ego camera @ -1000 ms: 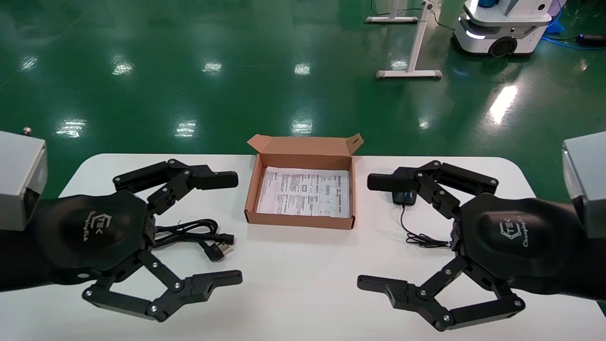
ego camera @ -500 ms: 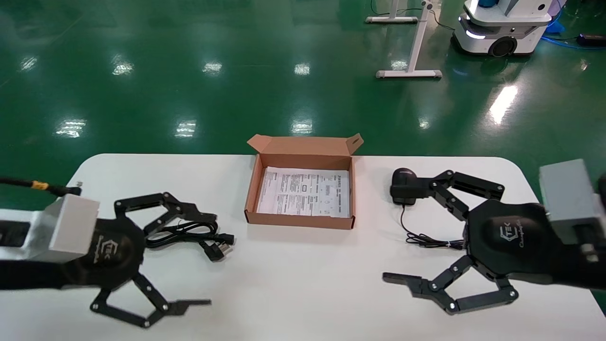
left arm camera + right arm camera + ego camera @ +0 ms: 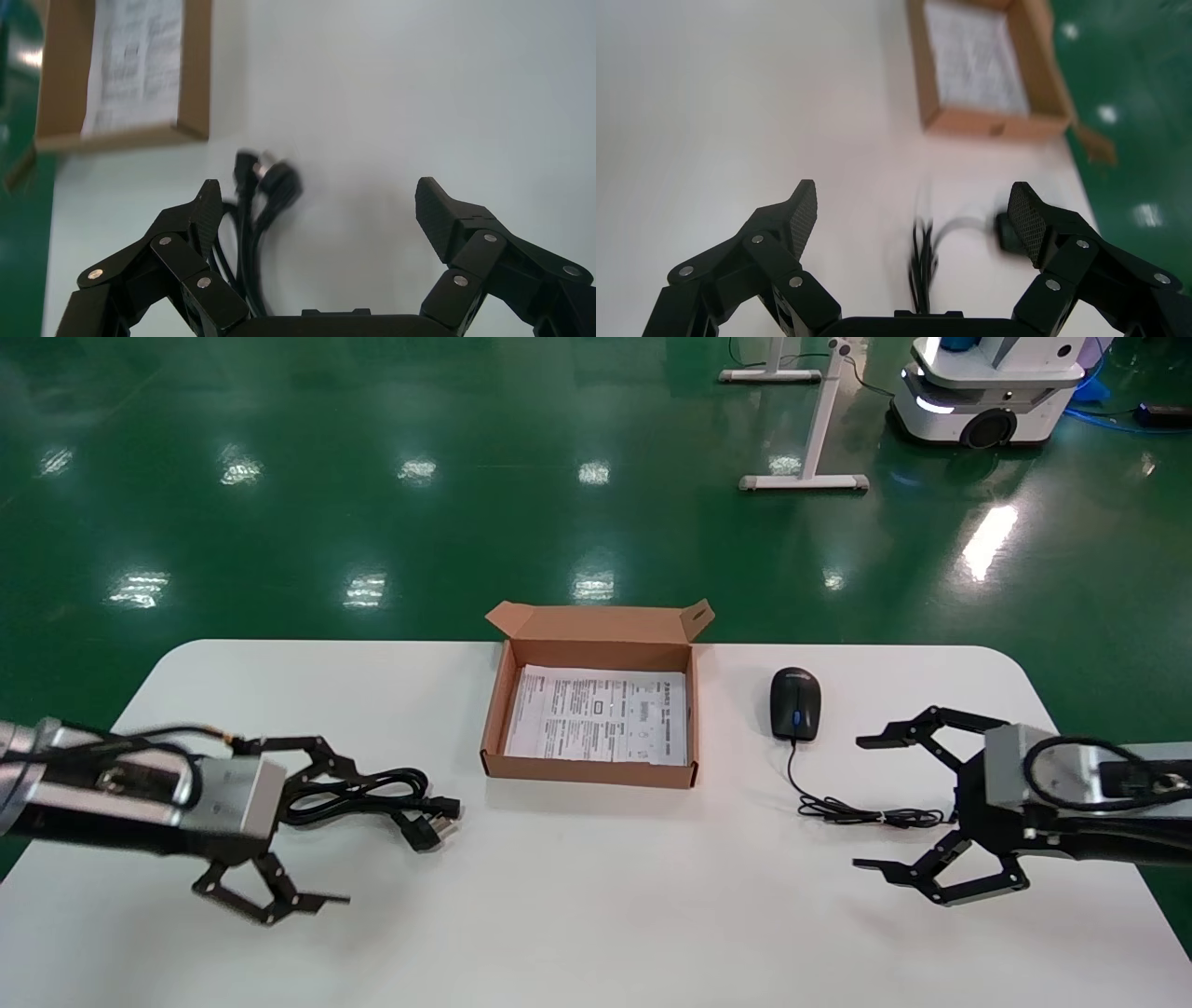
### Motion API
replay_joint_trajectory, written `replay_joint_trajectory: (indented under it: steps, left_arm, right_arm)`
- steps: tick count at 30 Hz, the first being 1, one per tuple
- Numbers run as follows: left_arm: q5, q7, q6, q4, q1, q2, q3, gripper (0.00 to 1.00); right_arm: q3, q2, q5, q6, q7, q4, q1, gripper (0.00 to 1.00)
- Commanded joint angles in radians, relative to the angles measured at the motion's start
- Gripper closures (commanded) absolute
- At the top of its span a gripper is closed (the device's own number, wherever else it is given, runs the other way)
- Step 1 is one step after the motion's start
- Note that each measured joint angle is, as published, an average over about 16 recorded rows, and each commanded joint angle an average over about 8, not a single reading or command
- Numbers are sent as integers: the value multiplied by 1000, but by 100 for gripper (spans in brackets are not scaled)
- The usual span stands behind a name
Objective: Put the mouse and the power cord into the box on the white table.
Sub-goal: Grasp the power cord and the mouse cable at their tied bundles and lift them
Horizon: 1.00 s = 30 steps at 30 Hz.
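Brown cardboard box (image 3: 590, 770) lies mid-worktop (image 3: 596, 915) — left gripper (image 3: 284, 822) spread around the power cord (image 3: 372, 795), right gripper (image 3: 866, 805) spread near the mouse (image 3: 795, 702).

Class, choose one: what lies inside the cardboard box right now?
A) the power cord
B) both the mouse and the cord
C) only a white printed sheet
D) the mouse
C: the box holds only its printed sheet; the mouse and power cord lie on the white table outside it.
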State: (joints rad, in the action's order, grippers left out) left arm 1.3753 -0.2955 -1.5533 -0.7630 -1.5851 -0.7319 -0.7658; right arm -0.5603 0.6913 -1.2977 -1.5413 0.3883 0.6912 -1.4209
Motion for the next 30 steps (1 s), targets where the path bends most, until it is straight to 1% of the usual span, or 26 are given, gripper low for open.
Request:
replay_joint_trajectory:
  steps: [1,6,10,17,24,25,26,30]
  left_arm:
    - [23,-40,8,94,-29,-31,-24,0]
    - [73,-150,58,297,-78,-117,-46,0]
    - [113,-234,91,420,-105,-171,-65,0]
    - [146,-336,145,580,-129,-222,-82,0]
    - [161,-382,192,678,-133,-249,-90,0]
    - [162,-385,198,687,-132,-252,-90,0]
    - [163,-387,203,696,-131,-255,-91,8]
    - [165,-392,220,725,-131,-264,-92,58]
  right_arm:
    - [-28,18,-60,4,60,-56,-34,0]
    - [-89,85,-190,51,201,-208,-113,0]
    - [-117,137,-252,102,286,-330,-165,0]
    - [-137,210,-295,169,384,-492,-219,0]
    - [-145,257,-309,213,438,-590,-235,0]
    - [-145,262,-309,219,442,-600,-235,2]
    - [-145,266,-309,224,445,-610,-235,15]
    - [-145,280,-309,239,452,-642,-236,65]
